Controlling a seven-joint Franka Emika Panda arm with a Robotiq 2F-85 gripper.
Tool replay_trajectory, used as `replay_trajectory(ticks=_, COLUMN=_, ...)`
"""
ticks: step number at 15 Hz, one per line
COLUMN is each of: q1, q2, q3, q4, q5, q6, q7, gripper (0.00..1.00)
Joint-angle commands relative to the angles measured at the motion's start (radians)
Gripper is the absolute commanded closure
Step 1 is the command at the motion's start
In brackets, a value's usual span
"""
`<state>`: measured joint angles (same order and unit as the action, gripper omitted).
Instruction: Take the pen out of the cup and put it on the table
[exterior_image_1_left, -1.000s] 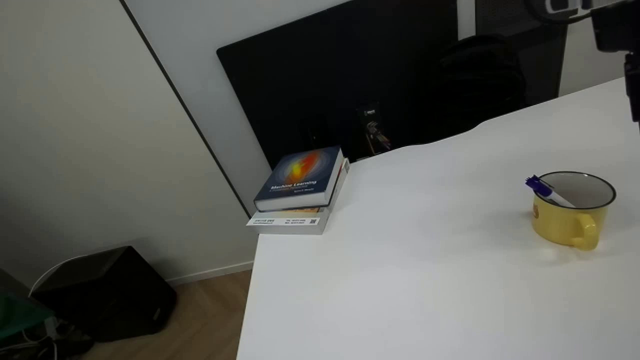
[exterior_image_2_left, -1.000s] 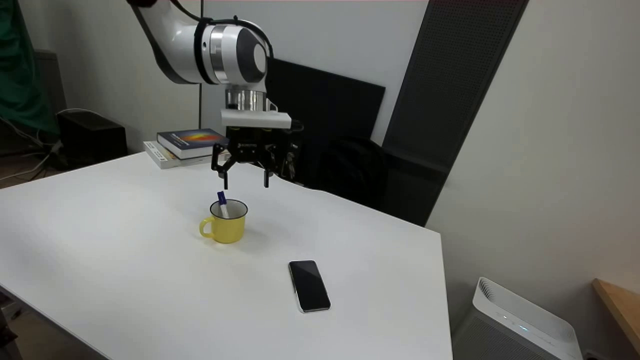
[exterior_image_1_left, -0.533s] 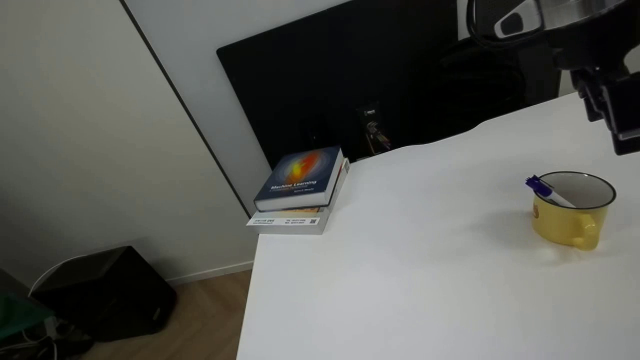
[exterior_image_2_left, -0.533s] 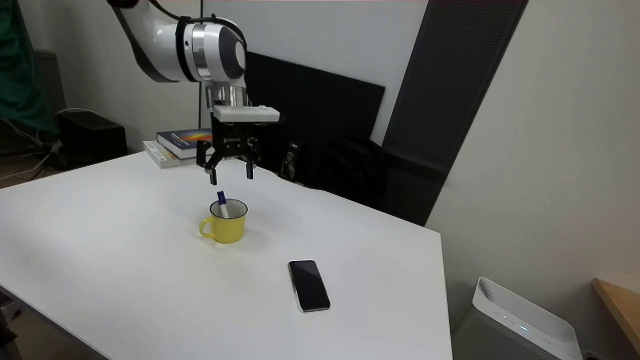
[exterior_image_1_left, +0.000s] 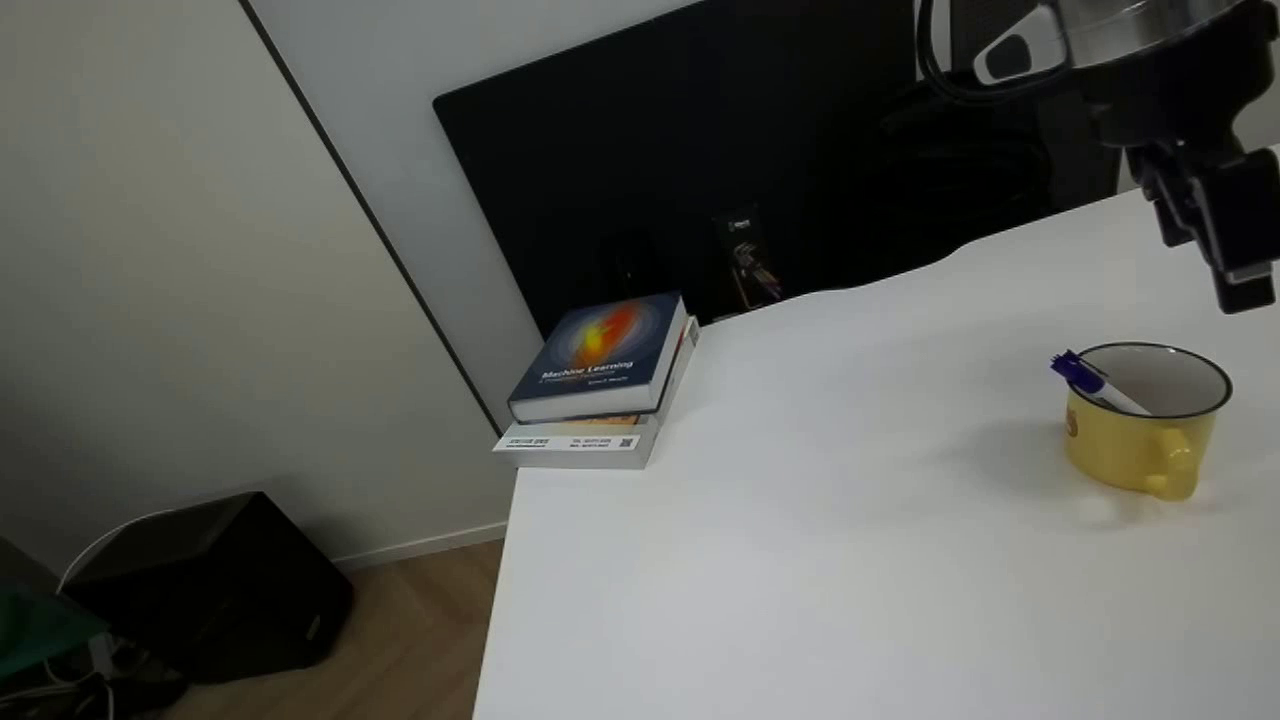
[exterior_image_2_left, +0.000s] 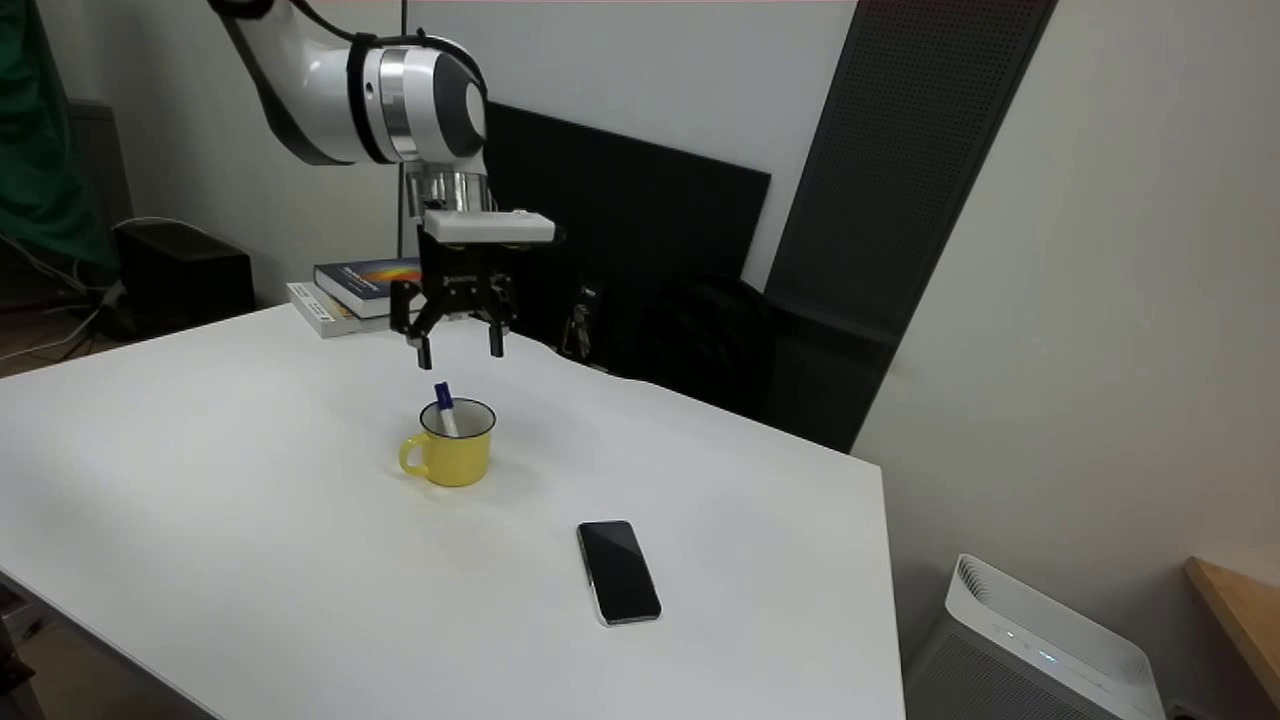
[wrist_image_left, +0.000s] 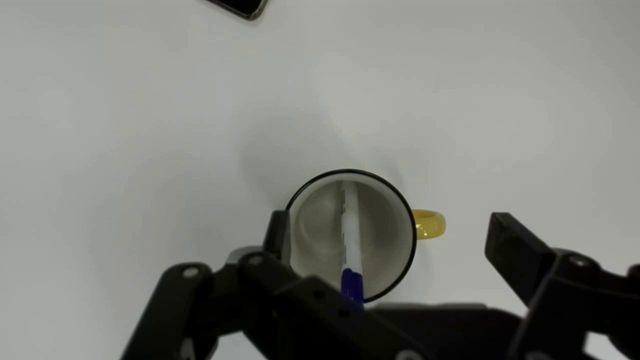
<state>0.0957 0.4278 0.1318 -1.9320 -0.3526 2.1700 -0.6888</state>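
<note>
The pen (exterior_image_2_left: 446, 408), with a blue end and white body, leans inside the yellow cup (exterior_image_2_left: 460, 463), its blue end over the rim. Both also show in an exterior view, the pen (exterior_image_1_left: 1098, 385) and the cup (exterior_image_1_left: 1115, 455). The cup stands upright on the white table (exterior_image_2_left: 300, 560). My gripper (exterior_image_2_left: 460, 360) is open and empty above the cup, apart from the pen. In the wrist view, the pen (wrist_image_left: 351, 235) lies between the open fingers (wrist_image_left: 389, 220), nearer the left one. The tip of its blue end is hidden behind the gripper there.
A black phone (exterior_image_2_left: 620, 572) lies on the table; its corner (wrist_image_left: 247, 6) shows in the wrist view. A stack of books (exterior_image_1_left: 600, 370) sits at a table corner. A black panel (exterior_image_1_left: 680, 170) stands behind the table edge.
My open gripper has moved left and slightly down towards the cup in an exterior view, mostly in the first half second. It has barely moved since. Cup and pen have not moved.
</note>
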Motion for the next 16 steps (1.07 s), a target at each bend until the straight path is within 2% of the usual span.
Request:
replay_trajectory(ticks=1, q1=-0.001, q2=0.001, q3=0.002, q4=0.002, q5=0.0, q6=-0.002, q7=0.0, gripper=0.0)
replay_trajectory(ticks=9, q1=0.045, q2=0.135, q3=-0.023, q4=0.127, q5=-0.126, q6=-0.155, q7=-0.003, gripper=0.0)
replay_trajectory(ticks=16, q1=0.091, q2=0.274, q3=-0.03, q4=0.295, q5=-0.203, q6=-0.306, q7=-0.001, gripper=0.0)
